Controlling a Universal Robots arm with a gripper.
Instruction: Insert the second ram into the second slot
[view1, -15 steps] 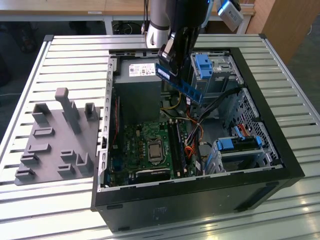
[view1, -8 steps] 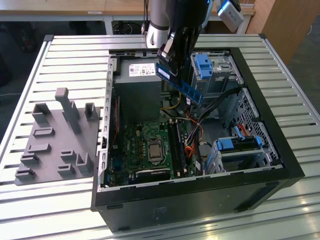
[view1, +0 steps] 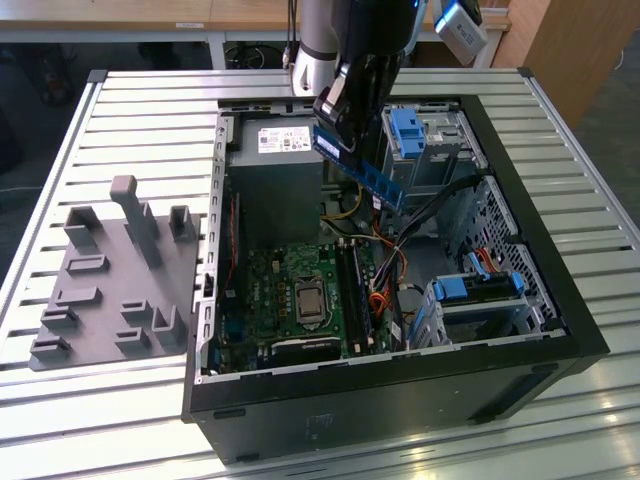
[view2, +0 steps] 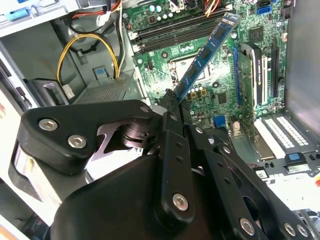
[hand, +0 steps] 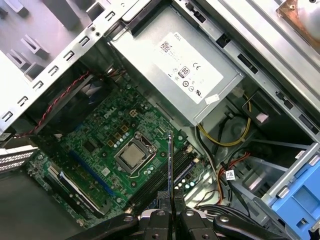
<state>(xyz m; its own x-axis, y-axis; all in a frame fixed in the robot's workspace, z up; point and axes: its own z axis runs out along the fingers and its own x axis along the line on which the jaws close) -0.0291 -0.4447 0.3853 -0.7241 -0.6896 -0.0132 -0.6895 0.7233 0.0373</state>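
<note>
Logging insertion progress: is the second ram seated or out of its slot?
Out: gripper holds the second ram tilted above the motherboard, clear of the slots.

Matt black, seemingly metal hand (view2: 172, 101); glossy blue circuit-board second ram (view2: 205, 56); ribbed, silvery bare-metal table (view1: 150, 120)

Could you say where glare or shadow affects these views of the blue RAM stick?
Exterior view: glare streaks the ribbed metal table; the thin blue RAM stick in the black gripper is evenly lit. Second wrist view: stick well lit, white washout beside the green motherboard. First wrist view: the lower-left corner lies in shadow.
</note>
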